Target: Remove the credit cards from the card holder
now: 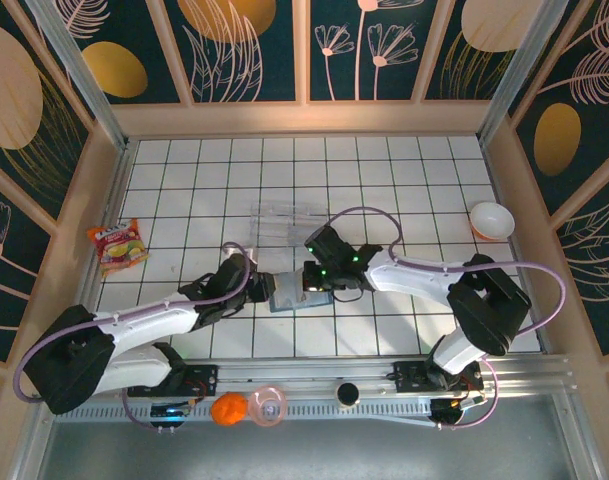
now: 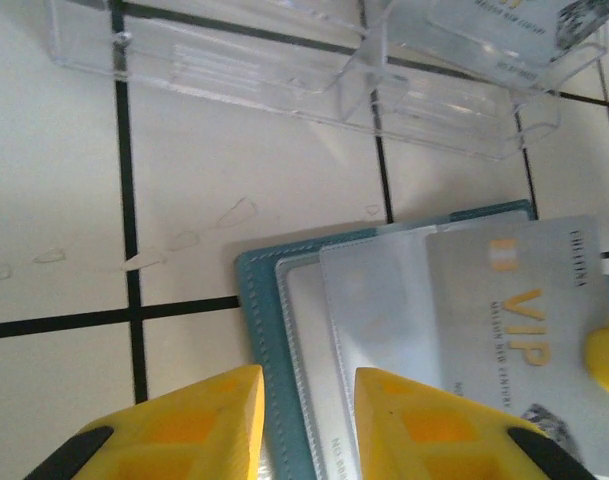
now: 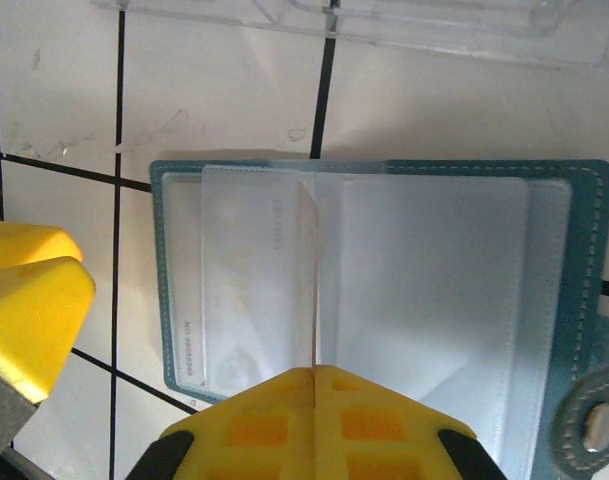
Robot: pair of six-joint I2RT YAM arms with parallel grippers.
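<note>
Right fingers (image 3: 254, 420), card (image 3: 312, 280) edge-on, holder (image 3: 584, 250) crosswise

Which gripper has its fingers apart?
The left gripper: a gap shows between its fingers above the card holder; the right gripper is shut on a VIP card.

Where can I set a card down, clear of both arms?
Free: the far tile rows behind the clear plastic tray; the tiles between that tray and the red snack packet. Crowded: the teal folding card holder, where the left gripper meets the right gripper pinching a pale credit card.
</note>
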